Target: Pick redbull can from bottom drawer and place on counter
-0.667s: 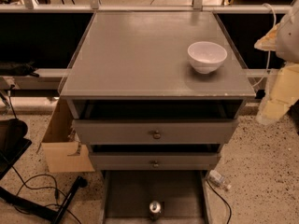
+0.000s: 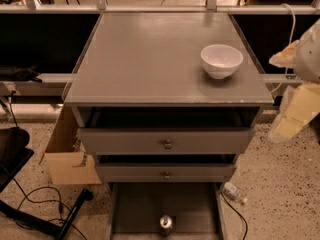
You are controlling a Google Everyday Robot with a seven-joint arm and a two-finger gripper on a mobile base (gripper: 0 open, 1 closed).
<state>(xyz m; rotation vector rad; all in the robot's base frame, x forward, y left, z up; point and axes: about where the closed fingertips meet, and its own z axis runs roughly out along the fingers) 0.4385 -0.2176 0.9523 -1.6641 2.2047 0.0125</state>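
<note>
Redbull can [image 2: 166, 225] upright in the open bottom drawer [image 2: 142, 204], end effector [image 2: 290, 119] off right.
The can stands near the middle of the drawer floor, below 2 knobbed drawers [image 2: 200, 141]. A white bowl [image 2: 221, 60] sits on the table [image 2: 145, 59], right side. The end effector hangs beside the table's right edge; it is open.

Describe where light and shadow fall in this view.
Camera view: the counter shows a soft sheen; the white bowl casts a faint shadow; the redbull can glints in the dim bottom drawer; the pincer, at the right edge beside the counter, is brightly lit.
</note>
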